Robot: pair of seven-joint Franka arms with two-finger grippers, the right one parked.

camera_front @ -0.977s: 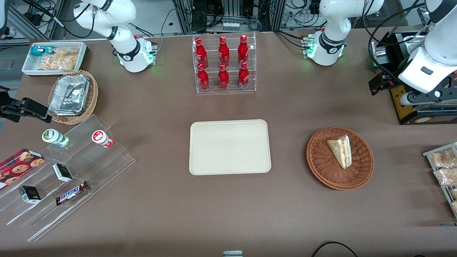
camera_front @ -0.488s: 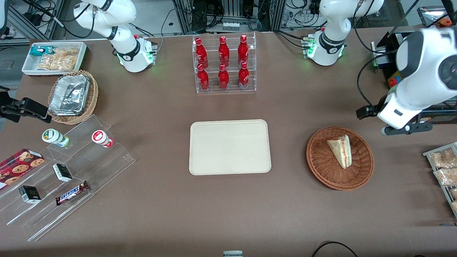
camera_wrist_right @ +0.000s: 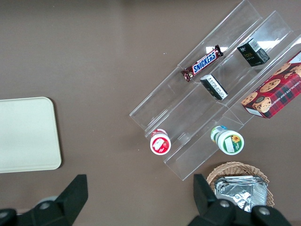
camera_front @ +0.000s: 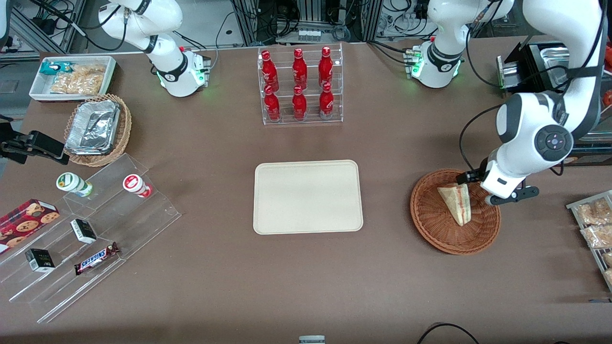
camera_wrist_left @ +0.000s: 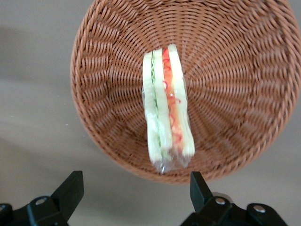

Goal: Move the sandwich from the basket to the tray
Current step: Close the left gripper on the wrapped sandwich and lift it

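Note:
The sandwich [camera_front: 456, 203] [camera_wrist_left: 167, 108], a clear-wrapped pale wedge with red and green filling stripes, lies in the reddish-brown wicker basket [camera_front: 430, 224] [camera_wrist_left: 99, 122]. The left gripper [camera_front: 493, 192] [camera_wrist_left: 135, 190] hangs above the basket's rim on the side toward the working arm's end of the table. It is open, with its dark fingers [camera_wrist_left: 70, 188] spread wide and nothing between them. It sits a short way above the sandwich and does not touch it. The cream tray [camera_front: 307, 197] lies flat beside the basket, toward the table's middle, with nothing on it.
A clear rack of red bottles [camera_front: 300, 86] stands farther from the front camera than the tray. Snack packets [camera_front: 595, 224] lie at the working arm's table edge. A stepped acrylic shelf [camera_front: 86, 229], a tan basket with foil containers [camera_front: 98, 129] and a white bin [camera_front: 71, 76] sit toward the parked arm's end.
The left arm has swung in from the working arm's end of the table and come down over the basket's rim. The sandwich, basket and tray have not moved.

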